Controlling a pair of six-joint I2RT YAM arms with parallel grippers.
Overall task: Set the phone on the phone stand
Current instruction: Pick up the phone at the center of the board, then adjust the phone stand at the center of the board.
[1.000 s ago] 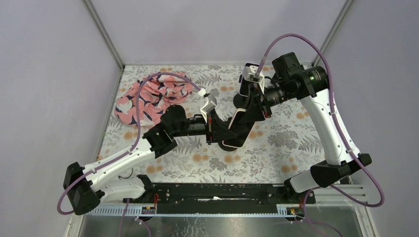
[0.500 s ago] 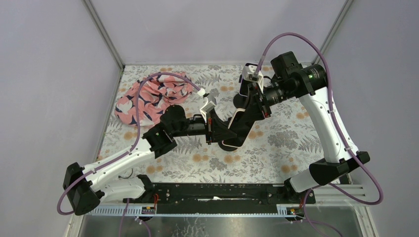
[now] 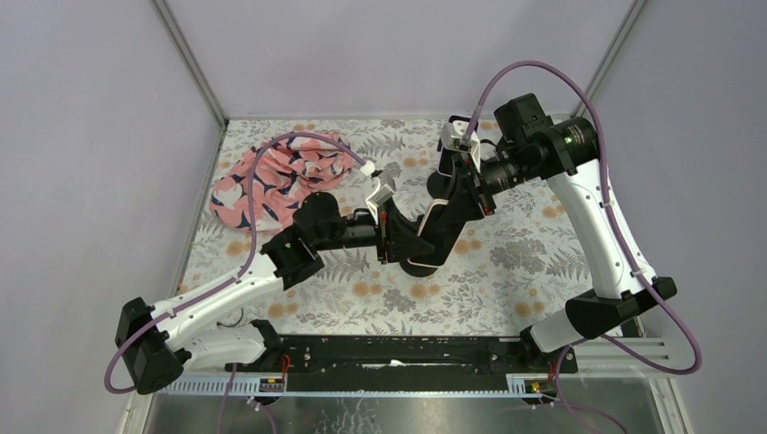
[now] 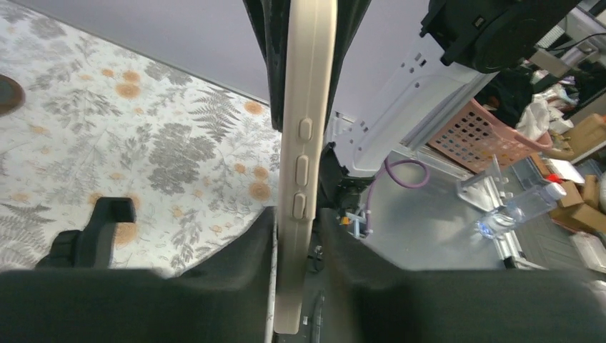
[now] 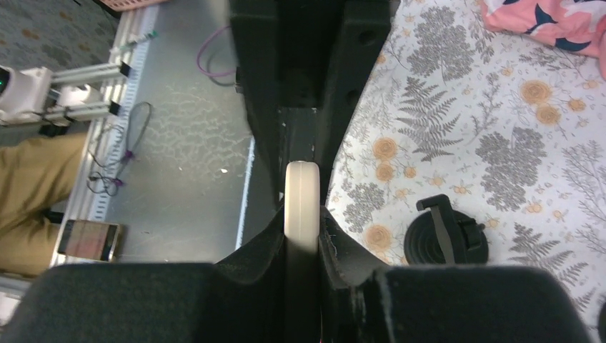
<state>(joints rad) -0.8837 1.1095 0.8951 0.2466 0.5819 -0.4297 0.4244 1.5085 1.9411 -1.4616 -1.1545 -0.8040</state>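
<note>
Left wrist view: the left claw (image 4: 296, 214) is opening around the phone (image 4: 307, 93), its black fingers (image 4: 243, 250) on either side of the cream case, side buttons toward the lens. The phone is held clear of the flowered tabletop (image 4: 179, 143). Its long axis runs straight out from this claw to the right claw (image 5: 301, 229), which clamps the far end edge-on.

The phone stand (image 5: 444, 232), a black round base with an upright rest, sits on the tabletop below the right claw. It appears low and to the left of the left claw, apart from the phone. From above, the left claw looks the nearer.

Seating the phone likely calls for lowering and tilting it toward the rest. A crumpled pink cloth (image 3: 280, 181) lies well away from both claws; nothing blocks the way down.
</note>
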